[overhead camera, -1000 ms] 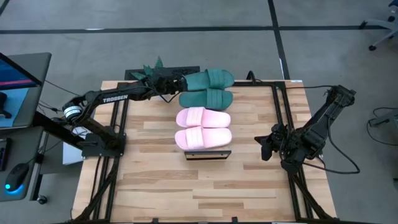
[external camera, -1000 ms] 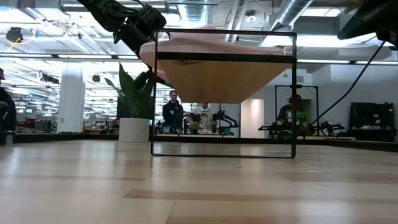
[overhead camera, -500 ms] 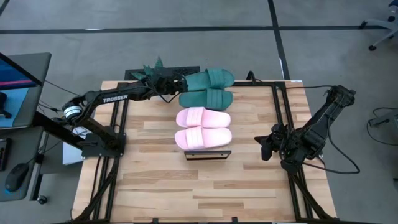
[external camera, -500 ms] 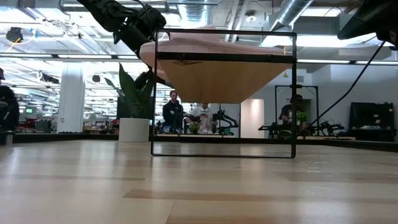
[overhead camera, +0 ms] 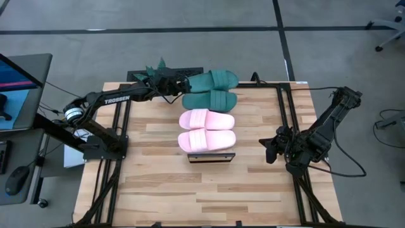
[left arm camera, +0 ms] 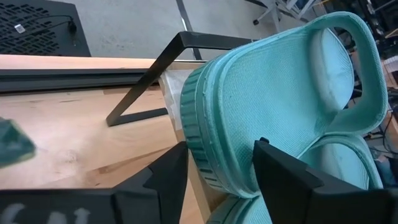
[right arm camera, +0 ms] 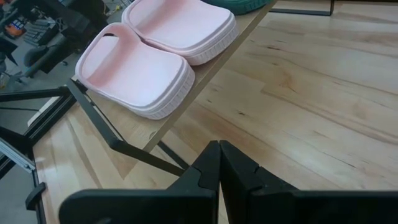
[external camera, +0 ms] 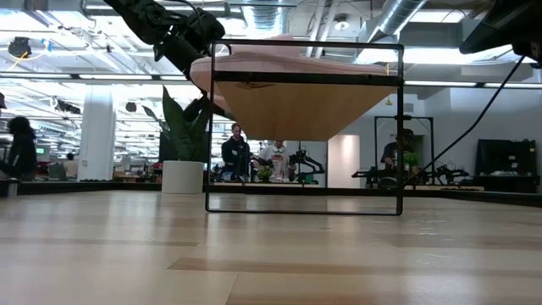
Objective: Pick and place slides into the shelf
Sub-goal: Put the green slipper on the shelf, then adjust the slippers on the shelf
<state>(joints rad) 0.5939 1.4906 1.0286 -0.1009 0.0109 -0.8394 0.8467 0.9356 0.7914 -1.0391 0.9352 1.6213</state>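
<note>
A: Eyes on the shelf (overhead camera: 211, 156), sitting mid-table with its light plank top and dark frame. All four slides are lined up along it. The pink pair (overhead camera: 206, 130) lies side by side at the near end, and the green pair takes the far end.

B: And the action's on the far green slide (overhead camera: 213, 80), the one at the back edge of the table (overhead camera: 253, 183). The left gripper (overhead camera: 181, 83) is right at its heel end.

A: The left wrist view shows it well. The green slide (left arm camera: 273, 106) sits between the two dark fingers (left arm camera: 165, 177), one on each side of the ribbed sole edge. The fingers are spread apart around the heel. Whether the pads actually touch the rubber, I can't tell.

B: The second green slide (overhead camera: 211, 99) sits just beside it, nearer the pink ones, touching or very nearly so.

A: From table height the shelf (external camera: 305, 127) fills the middle of the picture, a pink slide's edge (external camera: 279, 61) peeking over the plank, and the left arm (external camera: 165, 25) reaching in from above.

B: And the right gripper (overhead camera: 271, 149)?

A: Parked at the right side of the table, well apart from the shelf, fingers (right arm camera: 214, 171) pressed together with nothing between them. Its wrist camera looks across at the pink pair (right arm camera: 155, 53) on the plank.

B: People are visible in the room beyond, far behind the table.
</note>
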